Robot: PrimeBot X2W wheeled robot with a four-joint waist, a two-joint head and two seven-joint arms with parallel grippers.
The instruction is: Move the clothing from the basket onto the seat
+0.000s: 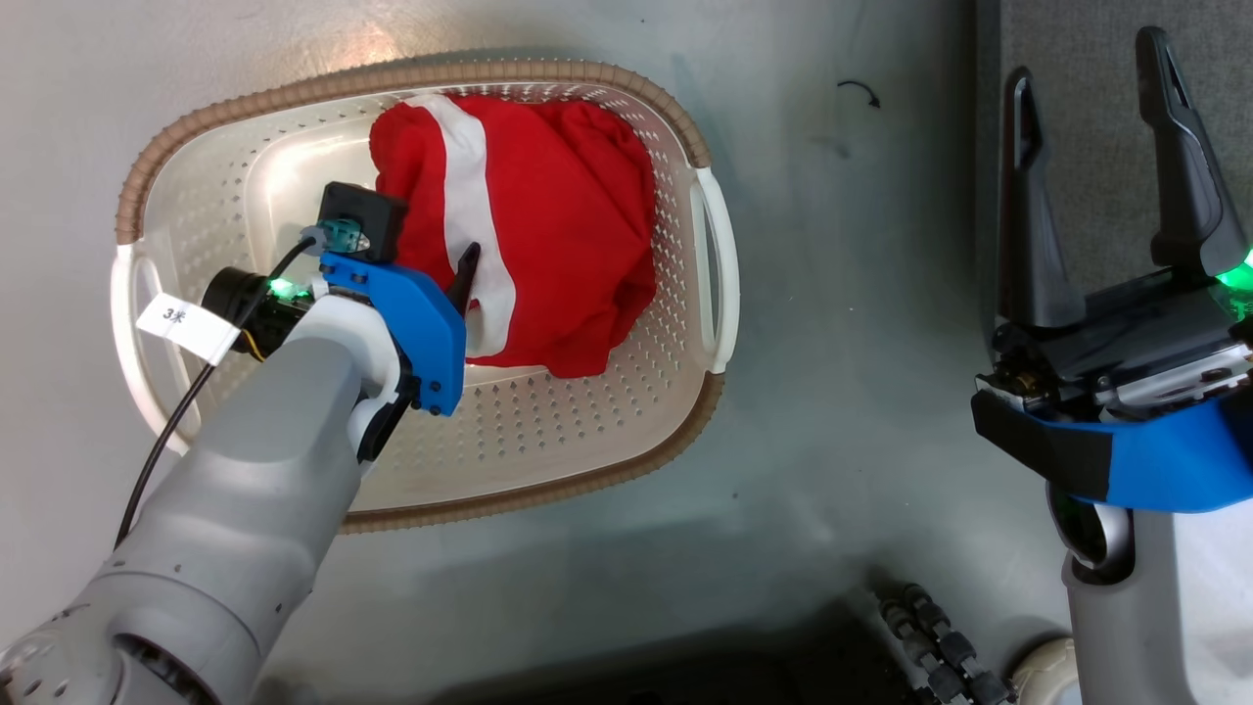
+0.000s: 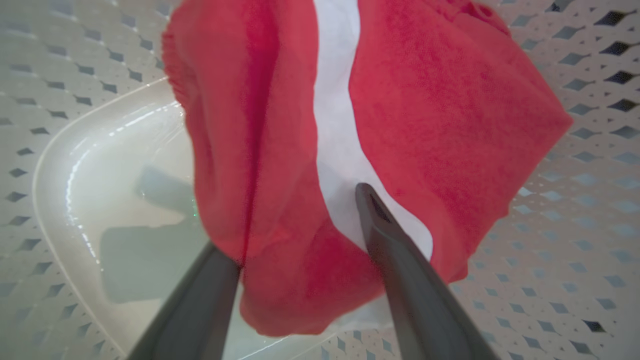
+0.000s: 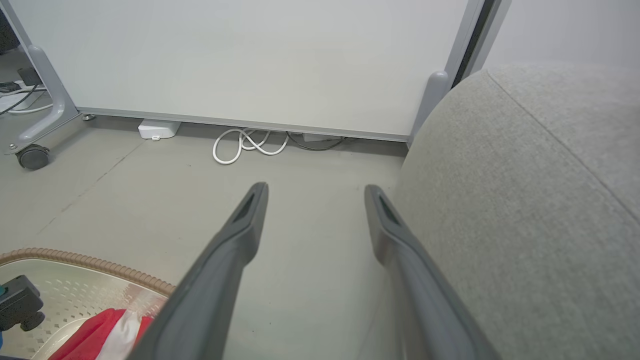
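The cream basket (image 1: 489, 73) stands on the floor, and the red clothing (image 1: 568, 225) with a white stripe lies bunched in its right half. My left gripper (image 1: 465, 284) reaches down into the basket at the garment's left edge. In the left wrist view this gripper (image 2: 295, 225) is open, astride a fold of the clothing (image 2: 425, 100); one finger rests on the white stripe and the cloth covers the other fingertip. My right gripper (image 1: 1087, 69) is open and empty over the edge of the grey seat (image 1: 1096, 176). From the right wrist, the gripper (image 3: 315, 195) points along the floor beside the seat (image 3: 525, 200).
The perforated basket wall (image 2: 575, 225) surrounds the cloth. A white partition panel (image 3: 250, 60) on a castor foot (image 3: 32, 155) stands beyond the floor, with a coiled white cable (image 3: 245, 145) at its base. The basket rim (image 3: 90, 262) and clothing (image 3: 100, 330) lie to the left of the right gripper.
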